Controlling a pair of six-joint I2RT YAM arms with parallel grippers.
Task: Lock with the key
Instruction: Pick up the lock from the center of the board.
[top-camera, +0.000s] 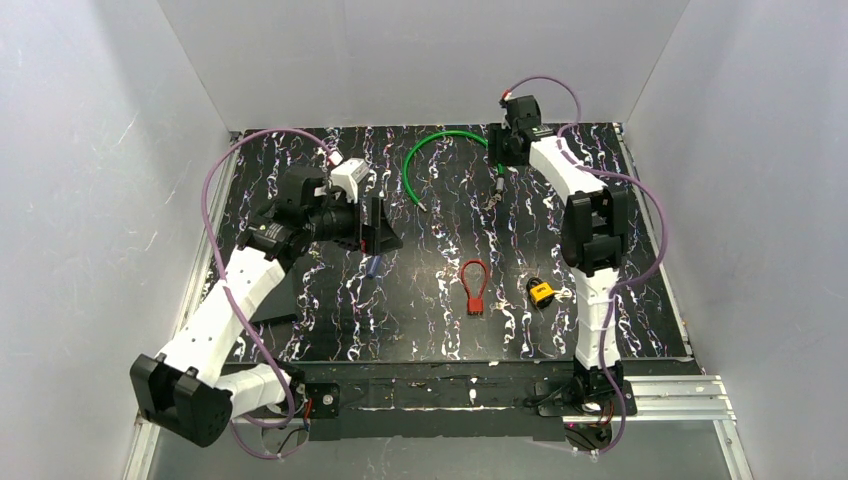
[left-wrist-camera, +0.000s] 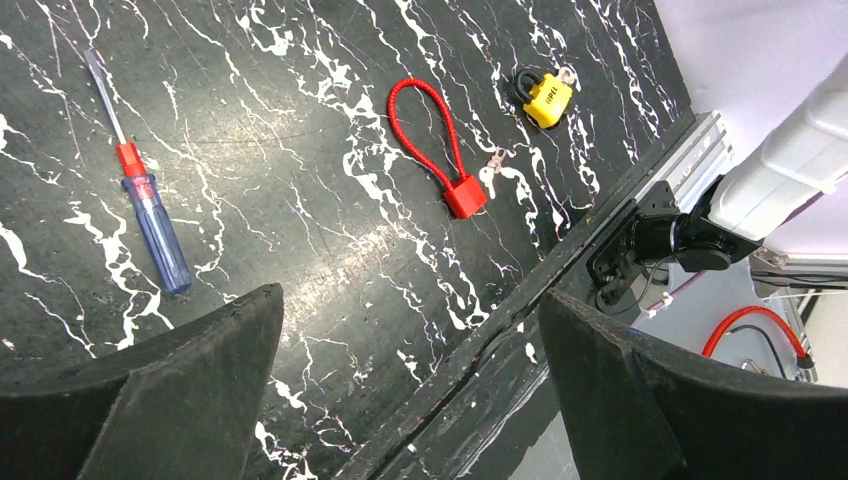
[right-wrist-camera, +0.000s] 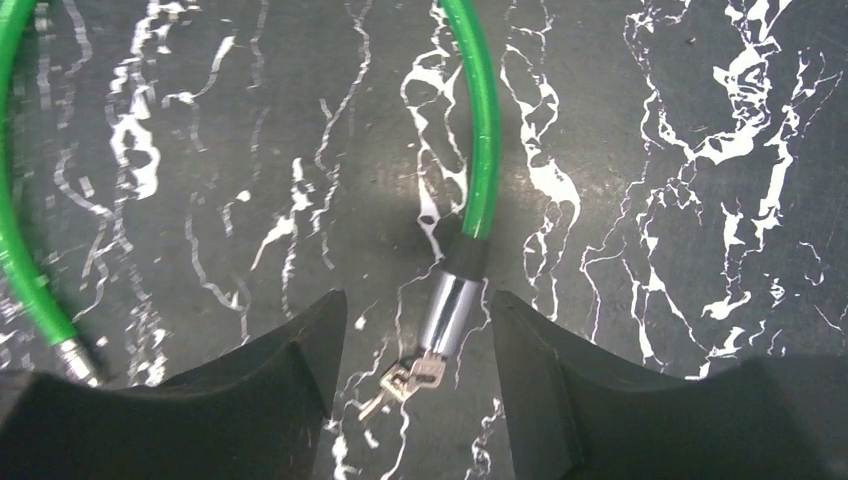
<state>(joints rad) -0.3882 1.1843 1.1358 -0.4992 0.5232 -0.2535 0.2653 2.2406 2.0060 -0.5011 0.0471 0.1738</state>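
The lock (top-camera: 541, 291), a small yellow padlock with a dark shackle, lies at the front right of the mat. It also shows in the left wrist view (left-wrist-camera: 547, 98). The key (top-camera: 563, 294), tiny and silvery-white, lies against the lock's right side; in the left wrist view (left-wrist-camera: 568, 74) it sits just beyond the lock. My left gripper (top-camera: 385, 235) is open and empty, well left of the lock, and its jaws (left-wrist-camera: 410, 295) hang wide over the left middle of the mat. My right gripper (top-camera: 505, 152) is open at the far side, away from the lock.
My right gripper's jaws (right-wrist-camera: 415, 305) straddle the chrome end (right-wrist-camera: 447, 310) of a green cable lock (right-wrist-camera: 480, 120) with small keys (right-wrist-camera: 408, 380) hanging from it. A red loop-shaped piece (left-wrist-camera: 435, 150) lies left of the padlock. A blue-handled screwdriver (left-wrist-camera: 155, 225) lies further left.
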